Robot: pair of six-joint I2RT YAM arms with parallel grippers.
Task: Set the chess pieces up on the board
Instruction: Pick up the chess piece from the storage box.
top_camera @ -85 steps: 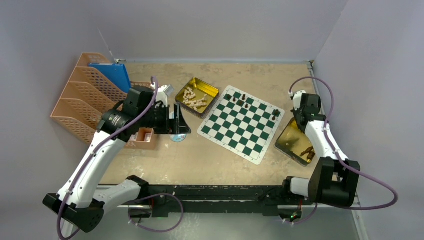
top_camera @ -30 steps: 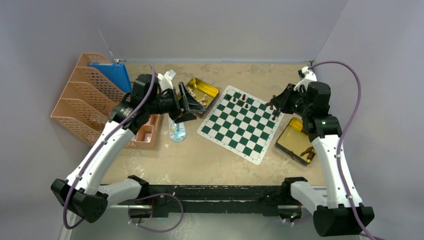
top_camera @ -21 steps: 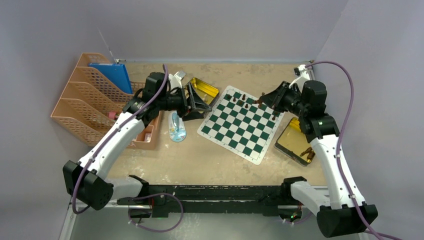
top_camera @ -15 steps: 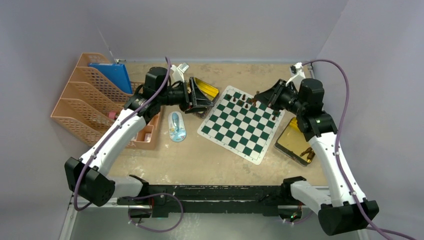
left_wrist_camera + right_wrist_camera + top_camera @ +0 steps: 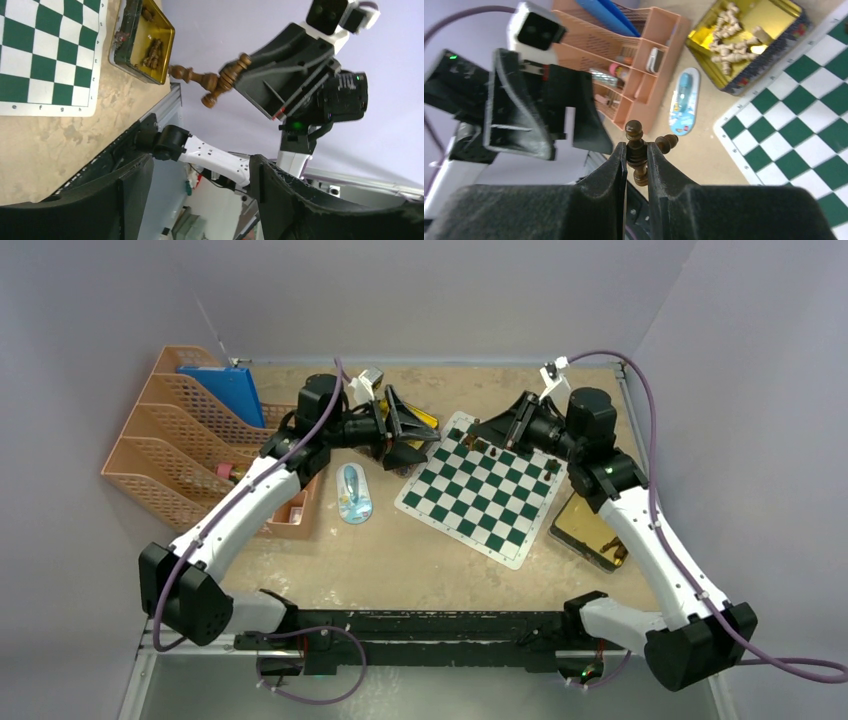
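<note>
Right hand (image 5: 636, 148) pinches dark pieces (image 5: 634, 131) mid-stem; likely light, slick, prone to twist. Left hand (image 5: 405, 430) open, at ten o'clock of the board (image 5: 480, 495).

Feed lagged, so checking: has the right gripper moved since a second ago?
Yes. The right gripper went left along the board, from its right corner toward its far corner.

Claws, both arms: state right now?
Left claw: open, holding nothing.
Right claw: shut on dark brown chess pieces, apparently two.
</note>
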